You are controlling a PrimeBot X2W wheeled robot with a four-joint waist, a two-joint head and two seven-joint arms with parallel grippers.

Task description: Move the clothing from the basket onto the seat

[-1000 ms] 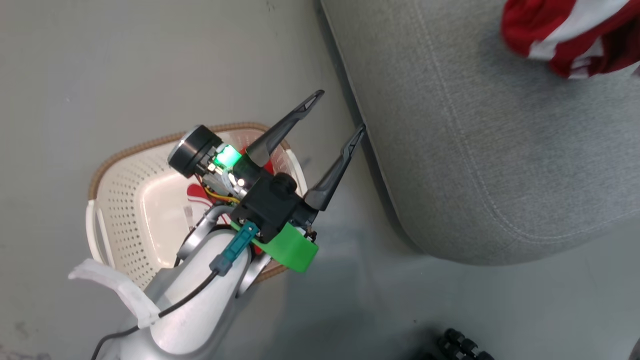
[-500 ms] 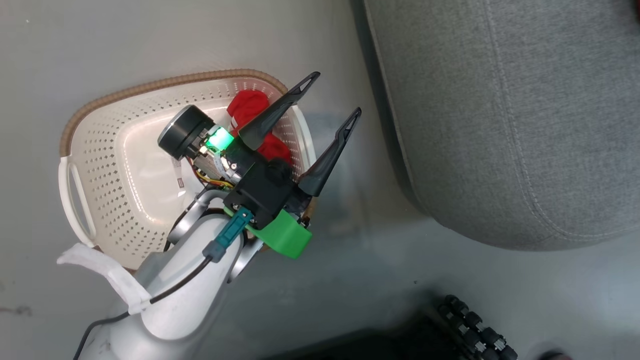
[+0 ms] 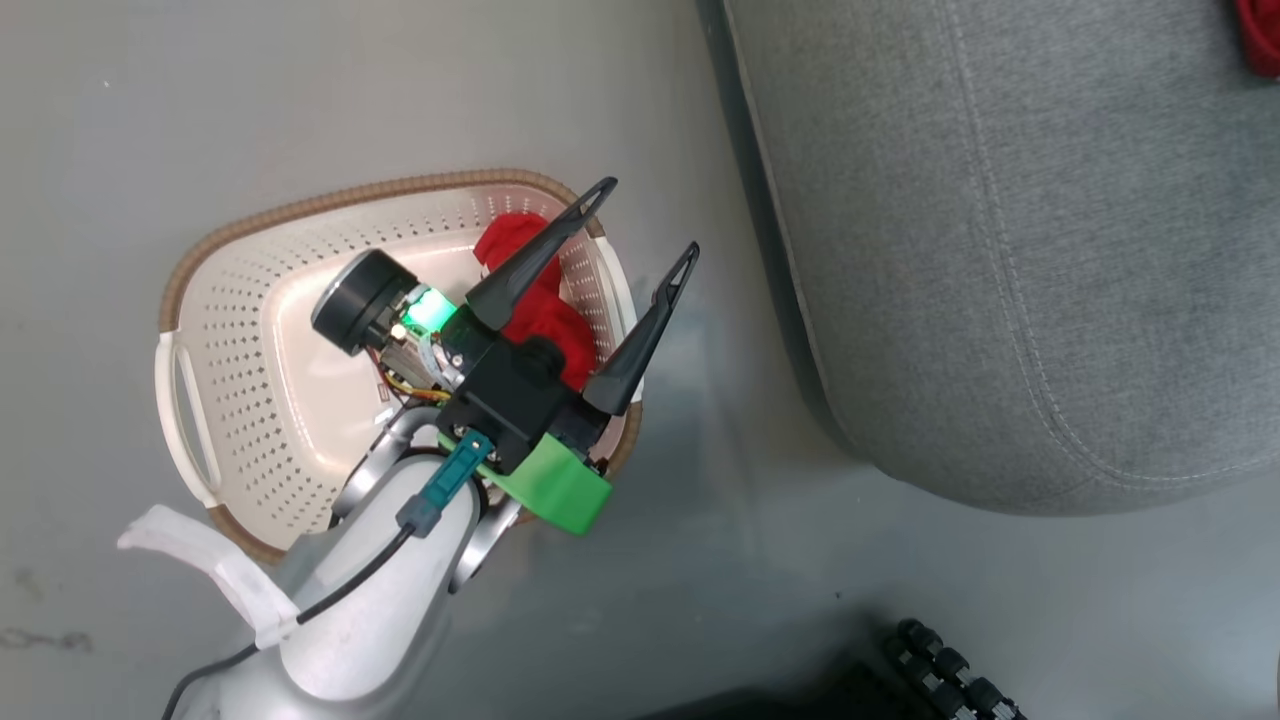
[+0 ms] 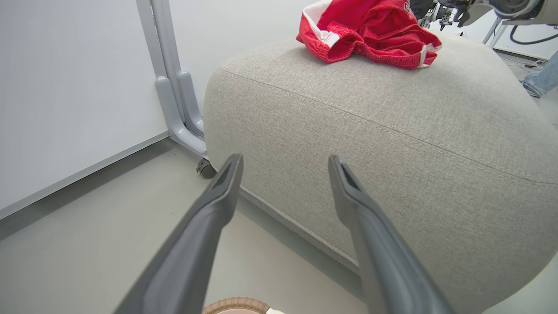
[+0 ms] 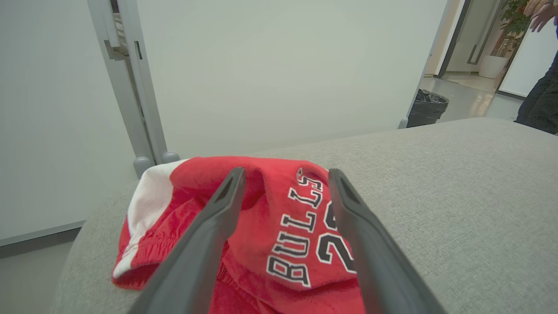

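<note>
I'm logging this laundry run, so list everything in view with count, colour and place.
Fabric-upholstered sofa seat: one, grey, on the floor.
Perforated plastic laundry basket: one, cream with brown woven-look rim, on the floor left of the seat in the head view.
Red sports garment printed BULLS 23: one, red with white trim, on the seat.
Crumpled red garment: one, red, inside the basket, on its seat side.
Partition leg with castor: one, grey, by the seat's end.
Bagged bin: one, black, beyond the seat.
Potted plant: one, green in white pot, far corridor.
Persons: two, one in dark clothing, right wrist view's right edge; one in light blue jeans, left wrist view's right edge.
Left claw: one, dark, open, above the basket's rim.
Right claw: one, dark, open, over the BULLS garment.
</note>
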